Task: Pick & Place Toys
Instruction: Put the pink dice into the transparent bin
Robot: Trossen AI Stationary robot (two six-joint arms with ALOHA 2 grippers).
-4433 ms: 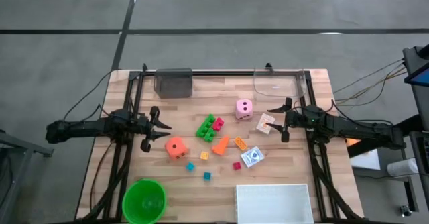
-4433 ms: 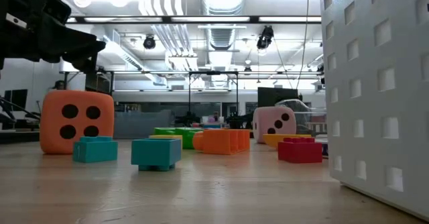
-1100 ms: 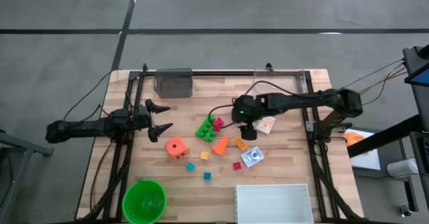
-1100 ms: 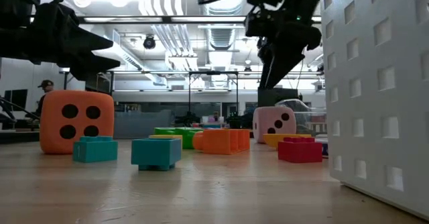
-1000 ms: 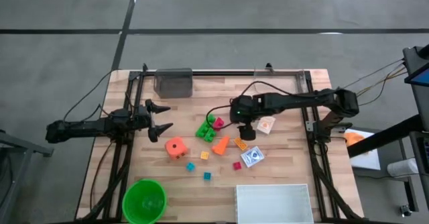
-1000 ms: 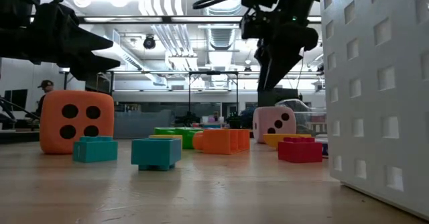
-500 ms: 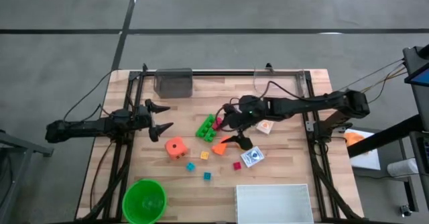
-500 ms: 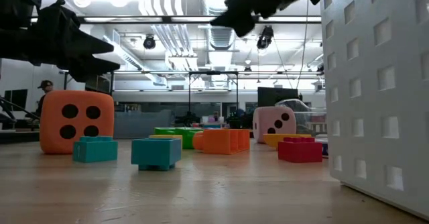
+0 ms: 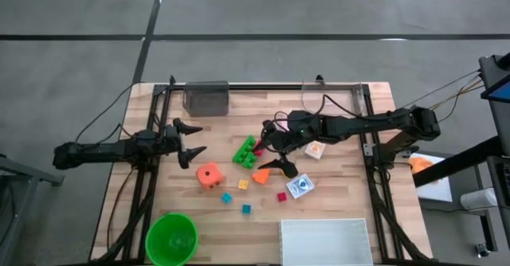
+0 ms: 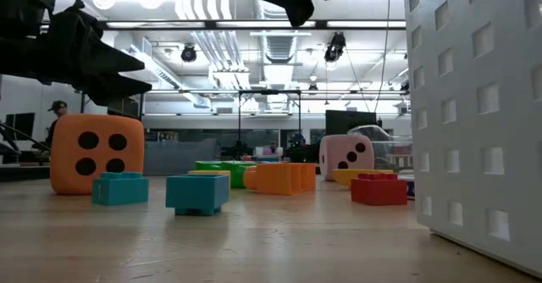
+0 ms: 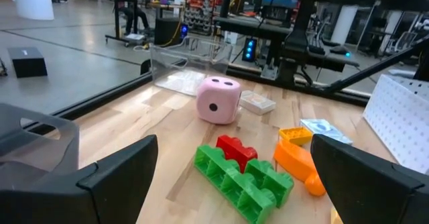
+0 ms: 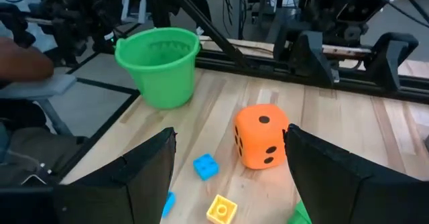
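The toys lie mid-table: pink die [image 11: 218,100], green bricks [image 9: 246,151], a red brick [image 11: 235,149], orange cone [image 9: 260,175], orange dotted cube [image 9: 209,174], small cubes [image 9: 246,209] and printed cards [image 9: 300,186]. In the high view my right arm hides the pink die. My right gripper [image 9: 272,151] hangs open above the bricks and cone, pointing toward the table's left, with nothing between its fingers [image 12: 231,133]. My left gripper [image 9: 194,142] waits open at the left, facing the toys.
A green bowl [image 9: 171,217] stands at the near left and a white tray [image 9: 325,221] at the near right. A grey box [image 9: 207,97] and a clear container [image 9: 335,99] sit along the far edge. Black frame rails run down both sides.
My right gripper has risen from the right of the pink die and tipped from pointing down to nearly level, now facing the table's left. Its fingers have kept the same gap. The pink die stays where it was on the table.
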